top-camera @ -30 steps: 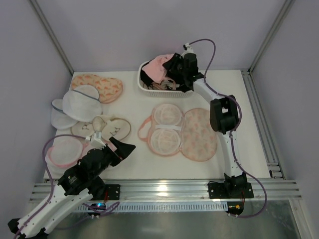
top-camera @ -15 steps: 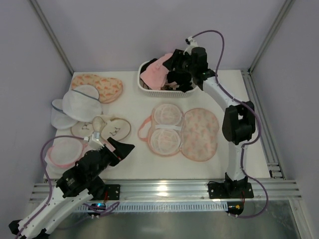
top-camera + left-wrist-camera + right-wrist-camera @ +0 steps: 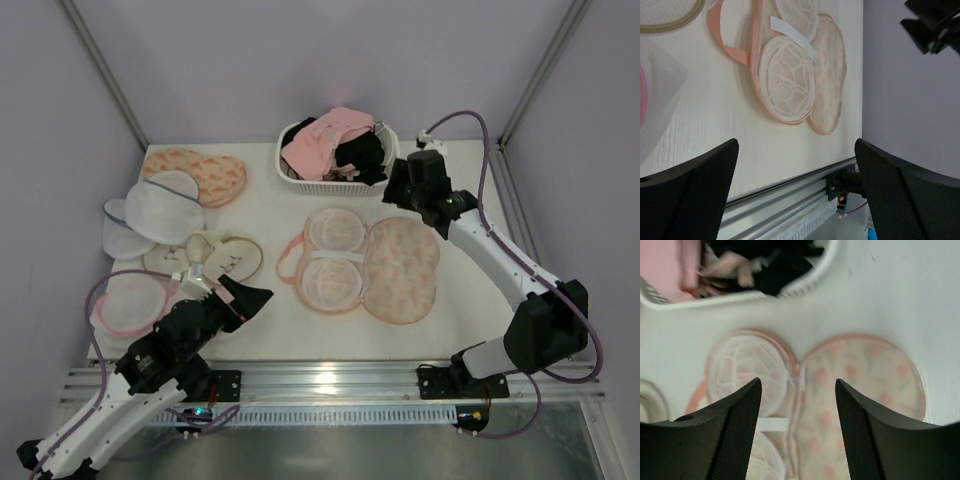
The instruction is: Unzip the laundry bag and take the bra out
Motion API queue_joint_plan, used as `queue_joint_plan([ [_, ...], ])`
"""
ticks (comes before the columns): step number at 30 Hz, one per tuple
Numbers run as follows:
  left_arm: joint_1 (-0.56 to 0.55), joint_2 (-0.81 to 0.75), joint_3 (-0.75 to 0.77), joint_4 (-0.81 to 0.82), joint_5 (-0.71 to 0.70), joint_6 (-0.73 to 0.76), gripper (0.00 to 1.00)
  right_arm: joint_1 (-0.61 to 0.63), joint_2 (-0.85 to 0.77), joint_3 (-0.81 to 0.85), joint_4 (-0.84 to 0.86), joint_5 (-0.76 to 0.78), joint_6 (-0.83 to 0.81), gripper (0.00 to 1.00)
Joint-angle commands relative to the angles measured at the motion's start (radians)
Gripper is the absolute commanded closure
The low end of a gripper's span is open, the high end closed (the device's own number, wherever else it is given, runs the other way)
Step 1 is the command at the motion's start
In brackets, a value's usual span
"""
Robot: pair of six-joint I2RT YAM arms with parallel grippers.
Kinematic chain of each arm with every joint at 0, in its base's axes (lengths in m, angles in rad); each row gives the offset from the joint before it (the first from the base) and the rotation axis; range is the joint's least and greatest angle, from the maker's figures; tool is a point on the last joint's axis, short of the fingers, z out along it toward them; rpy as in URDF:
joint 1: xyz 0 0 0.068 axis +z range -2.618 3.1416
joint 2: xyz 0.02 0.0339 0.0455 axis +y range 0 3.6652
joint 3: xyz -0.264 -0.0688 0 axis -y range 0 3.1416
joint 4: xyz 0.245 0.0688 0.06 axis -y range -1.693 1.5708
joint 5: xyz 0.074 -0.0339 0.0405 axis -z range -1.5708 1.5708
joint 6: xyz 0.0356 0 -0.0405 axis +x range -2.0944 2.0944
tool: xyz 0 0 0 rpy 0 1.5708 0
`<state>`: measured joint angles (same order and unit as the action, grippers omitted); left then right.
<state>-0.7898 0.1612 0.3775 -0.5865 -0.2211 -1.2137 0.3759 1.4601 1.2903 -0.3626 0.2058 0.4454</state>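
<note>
The laundry bag lies unzipped and spread open at mid table; its left half shows two white mesh cups under a white strap. It also shows in the left wrist view and the right wrist view. The light pink bra lies in the white basket at the back, seen too in the right wrist view. My right gripper is open and empty, above the bag's far edge. My left gripper is open and empty, left of the bag.
A second, closed peach bag lies at far left. White mesh domed bags, cream round bags and a pink-rimmed bag crowd the left side. Black garments share the basket. A metal rail runs along the near edge.
My right gripper has pulled back from over the basket towards the near right, above the open bag. The pink bra stays in the basket. The left arm has not moved.
</note>
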Motion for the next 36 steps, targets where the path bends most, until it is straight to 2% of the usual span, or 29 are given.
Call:
queue_joint_plan([
  [1,0.003,0.046,-0.009,0.099,0.028,0.039,0.01,0.004,-0.139,-0.246,-0.122,0.147,0.110,0.36],
  [6,0.004,0.127,-0.009,0.175,0.043,0.062,0.00,0.020,-0.370,-0.511,-0.182,0.262,0.229,0.36],
  [9,0.004,0.164,-0.009,0.209,0.052,0.063,0.01,0.029,-0.429,-0.569,-0.252,0.328,0.288,0.38],
  [12,0.003,0.192,-0.011,0.234,0.055,0.063,0.01,0.028,-0.423,-0.608,-0.300,0.369,0.335,0.39],
  [18,0.004,0.213,-0.009,0.246,0.066,0.054,0.01,0.029,-0.333,-0.703,-0.217,0.325,0.388,0.43],
  [21,0.003,0.205,-0.002,0.220,0.055,0.057,0.01,0.029,-0.294,-0.744,-0.165,0.290,0.406,0.53],
  [22,0.003,0.199,-0.002,0.209,0.049,0.056,0.01,0.031,-0.288,-0.752,-0.154,0.284,0.411,0.60],
  [25,0.004,0.187,-0.008,0.205,0.043,0.054,0.01,0.029,-0.290,-0.770,-0.138,0.279,0.421,0.73],
  [30,0.004,0.201,-0.009,0.220,0.042,0.049,0.01,0.031,-0.302,-0.781,-0.136,0.274,0.421,0.77],
  [36,0.004,0.230,-0.006,0.237,0.049,0.051,0.01,0.029,-0.280,-0.772,-0.130,0.268,0.403,0.96],
])
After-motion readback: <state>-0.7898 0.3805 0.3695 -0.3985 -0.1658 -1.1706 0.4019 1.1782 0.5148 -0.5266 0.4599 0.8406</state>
